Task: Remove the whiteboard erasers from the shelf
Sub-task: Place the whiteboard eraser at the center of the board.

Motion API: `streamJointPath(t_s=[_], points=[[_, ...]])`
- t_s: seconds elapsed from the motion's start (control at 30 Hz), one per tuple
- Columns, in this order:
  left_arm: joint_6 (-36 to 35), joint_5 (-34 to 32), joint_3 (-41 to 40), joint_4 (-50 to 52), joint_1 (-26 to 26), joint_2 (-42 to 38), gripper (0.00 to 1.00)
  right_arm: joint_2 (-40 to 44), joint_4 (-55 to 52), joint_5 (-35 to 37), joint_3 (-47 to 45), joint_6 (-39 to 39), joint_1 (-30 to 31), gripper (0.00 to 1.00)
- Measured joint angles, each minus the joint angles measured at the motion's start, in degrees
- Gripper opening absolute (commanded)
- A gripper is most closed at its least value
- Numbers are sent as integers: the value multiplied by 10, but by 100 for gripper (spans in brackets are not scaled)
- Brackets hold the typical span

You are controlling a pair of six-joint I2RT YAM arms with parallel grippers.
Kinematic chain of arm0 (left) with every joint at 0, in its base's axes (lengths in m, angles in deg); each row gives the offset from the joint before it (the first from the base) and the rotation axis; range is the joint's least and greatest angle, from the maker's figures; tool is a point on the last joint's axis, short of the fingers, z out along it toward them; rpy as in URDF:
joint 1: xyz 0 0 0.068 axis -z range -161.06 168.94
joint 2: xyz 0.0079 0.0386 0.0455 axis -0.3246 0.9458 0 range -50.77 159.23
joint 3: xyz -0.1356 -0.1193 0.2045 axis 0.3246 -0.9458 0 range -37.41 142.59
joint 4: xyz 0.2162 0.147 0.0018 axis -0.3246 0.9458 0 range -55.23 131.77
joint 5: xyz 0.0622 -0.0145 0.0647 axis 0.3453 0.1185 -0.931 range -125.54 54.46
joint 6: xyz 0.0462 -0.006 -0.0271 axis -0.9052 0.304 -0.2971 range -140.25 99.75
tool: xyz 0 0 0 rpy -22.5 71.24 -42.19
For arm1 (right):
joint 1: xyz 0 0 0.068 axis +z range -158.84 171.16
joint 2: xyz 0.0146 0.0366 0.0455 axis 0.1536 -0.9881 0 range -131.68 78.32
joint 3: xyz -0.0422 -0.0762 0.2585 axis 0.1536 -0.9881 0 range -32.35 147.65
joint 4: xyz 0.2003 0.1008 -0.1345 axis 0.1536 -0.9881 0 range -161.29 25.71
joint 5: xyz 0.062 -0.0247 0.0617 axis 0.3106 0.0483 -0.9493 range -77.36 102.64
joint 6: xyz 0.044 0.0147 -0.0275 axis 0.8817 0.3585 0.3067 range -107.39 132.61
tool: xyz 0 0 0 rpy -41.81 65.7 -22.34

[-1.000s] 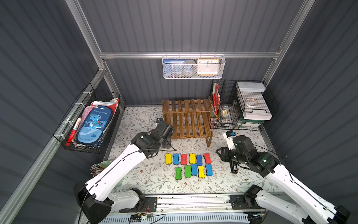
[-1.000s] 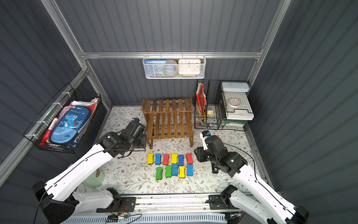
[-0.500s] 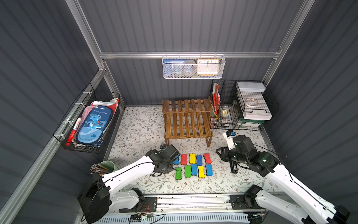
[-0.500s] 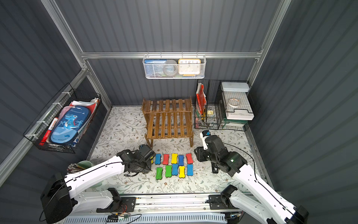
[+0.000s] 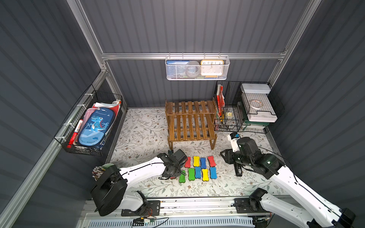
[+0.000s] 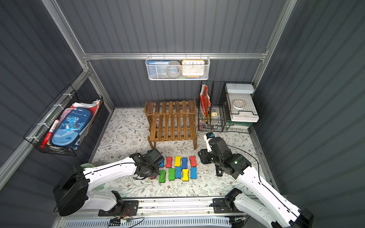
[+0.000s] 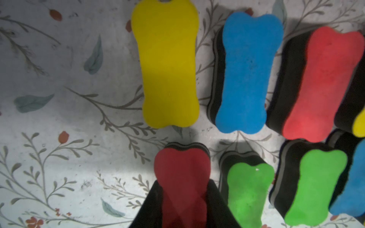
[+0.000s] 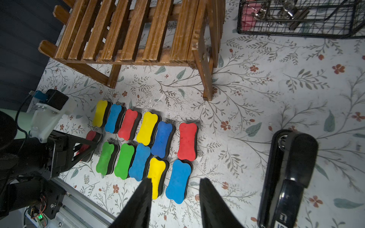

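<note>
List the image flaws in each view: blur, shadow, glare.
Left wrist view: the red eraser between the left fingers is dim, soft and shadowed. Right wrist view: the right fingers are blurred, and the black stapler shows glare. Both top views: sharp, with the left arm throwing a soft shadow on the mat.

Rear-centre of surface (image 5: 142,134): shelf (image 5: 190,120), w/ wire-grid organiser (image 5: 229,118) just beside it on R. On back wall above shelf: mesh basket (image 5: 197,76). On L wall: wire basket (image 5: 83,150). In front of shelf, on surface: whiteboard erasers (image 5: 198,171) in 2 rows. At L end of front row: end eraser (image 7: 181,171), betw. left gripper (image 7: 183,189) fingers (image 7: 150,207). R of rows, on surface: stapler-like tool (image 8: 288,177), near right gripper (image 8: 175,180).
</note>
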Motion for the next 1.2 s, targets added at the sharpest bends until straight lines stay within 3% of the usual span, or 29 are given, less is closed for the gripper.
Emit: streamJointPath(t_s=[0.2, 0.5, 0.6, 0.63, 0.67, 0.9, 1.03, 1.2], points=[[-1, 0, 9, -5, 0, 34, 37, -2, 0, 0, 0, 0, -1, 44], [-12, -13, 23, 0, 0, 34, 65, -6, 0, 0, 0, 0, -7, 44], [-14, -16, 25, 8, 2, 22, 78, -8, 0, 0, 0, 0, -7, 44], [-12, -19, 26, 15, 4, 14, 92, -8, 0, 0, 0, 1, -7, 44], [-11, -21, 28, 23, 7, 4, 99, -8, 0, -1, 0, 1, -8, 45], [-4, -74, 95, 99, 16, -100, 99, -8, 8, -1, 0, 12, -9, 51], [-19, -144, 170, 137, 13, -121, 99, -8, 19, -2, 0, 17, -10, 56], [-103, -237, 221, 123, -50, -129, 99, -8, 30, -2, 0, 26, -10, 59]])
